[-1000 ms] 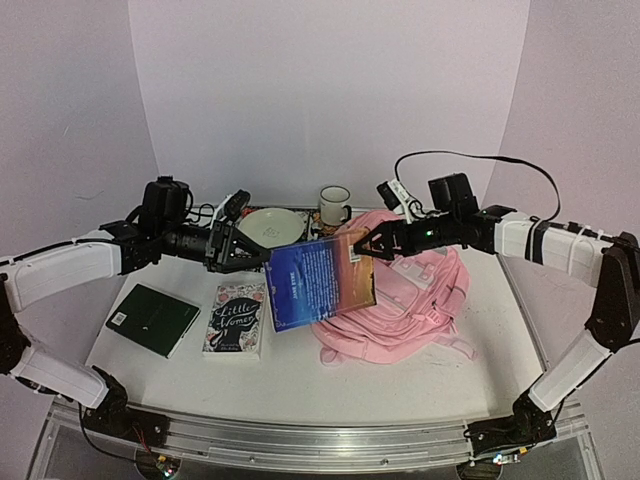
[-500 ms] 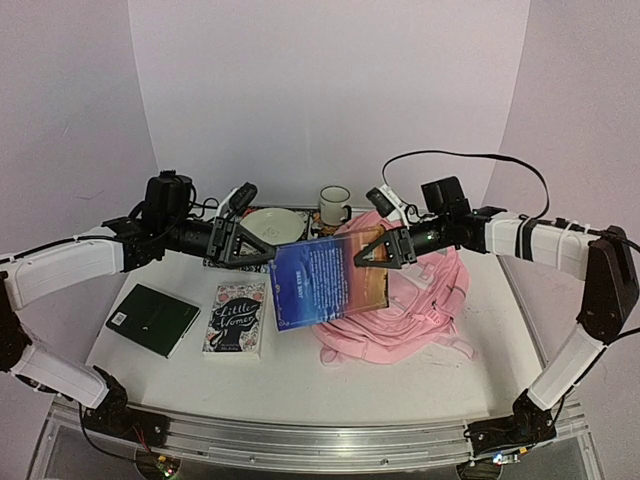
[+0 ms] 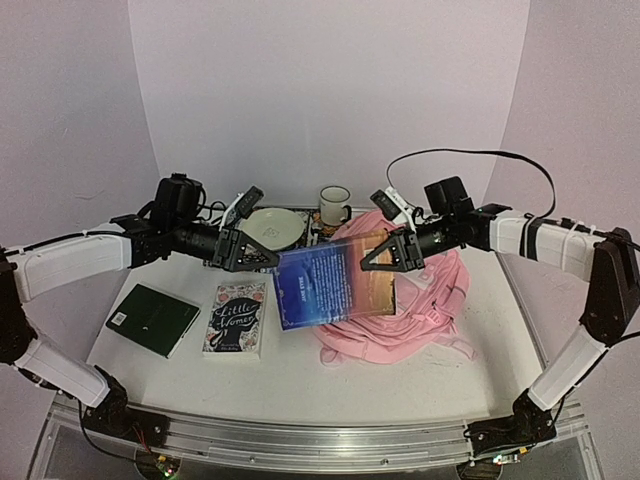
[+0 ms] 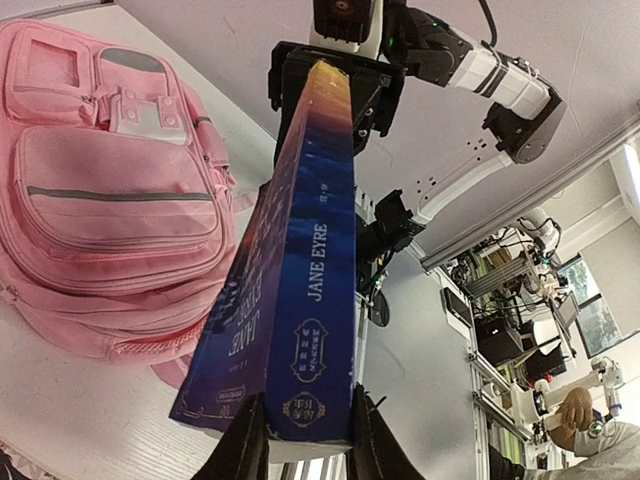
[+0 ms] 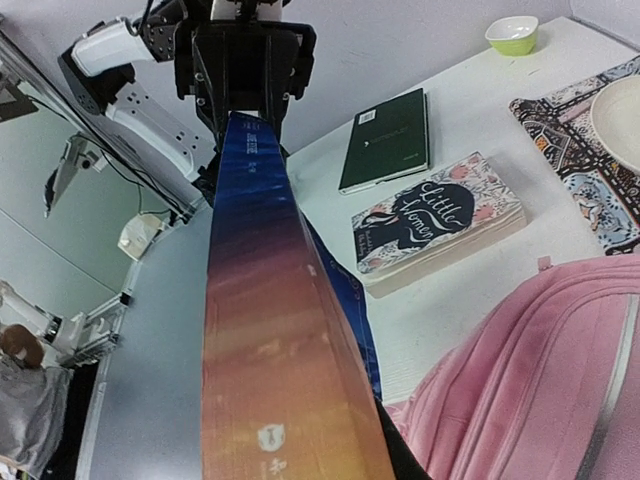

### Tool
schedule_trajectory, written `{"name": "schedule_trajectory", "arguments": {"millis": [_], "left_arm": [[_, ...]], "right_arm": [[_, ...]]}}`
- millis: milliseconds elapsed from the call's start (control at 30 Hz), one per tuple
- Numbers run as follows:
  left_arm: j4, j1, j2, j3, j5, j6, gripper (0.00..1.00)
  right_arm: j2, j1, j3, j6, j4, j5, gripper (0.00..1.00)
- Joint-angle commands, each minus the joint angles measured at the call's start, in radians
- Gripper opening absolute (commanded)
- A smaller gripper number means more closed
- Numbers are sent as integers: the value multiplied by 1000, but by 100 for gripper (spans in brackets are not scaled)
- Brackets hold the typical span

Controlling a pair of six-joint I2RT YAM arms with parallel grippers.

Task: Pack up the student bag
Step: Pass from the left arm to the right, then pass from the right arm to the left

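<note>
Left gripper [image 3: 266,261] and right gripper [image 3: 380,259] each clamp an end of the stiff book [image 3: 335,288]. The student bag [image 3: 435,300] looks soft and limp, probably best pinched at a fabric edge.

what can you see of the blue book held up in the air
The book is a thick closed paperback, dark blue fading to orange, its spine lettered JANE EYRE. It hangs off the table, slightly tilted, partly in front of the pink bag. The left end effector pinches one end, the right end effector the other; nothing else touches it.
</note>
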Motion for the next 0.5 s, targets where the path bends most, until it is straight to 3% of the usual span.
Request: {"name": "schedule_trajectory", "arguments": {"millis": [0, 233, 367, 467], "left_arm": [[9, 9, 0, 88, -63, 39, 36], [-1, 122, -52, 37, -76, -79, 77], [-2, 183, -77, 5, -76, -190, 88], [-3, 197, -69, -18, -74, -270, 91]], "right_arm": [[-114, 24, -5, -322, -42, 20, 0], [-193, 77, 2, -657, -95, 285, 0], [-237, 170, 1, -832, -79, 500, 0], [-262, 230, -31, -906, 47, 628, 0]]}}
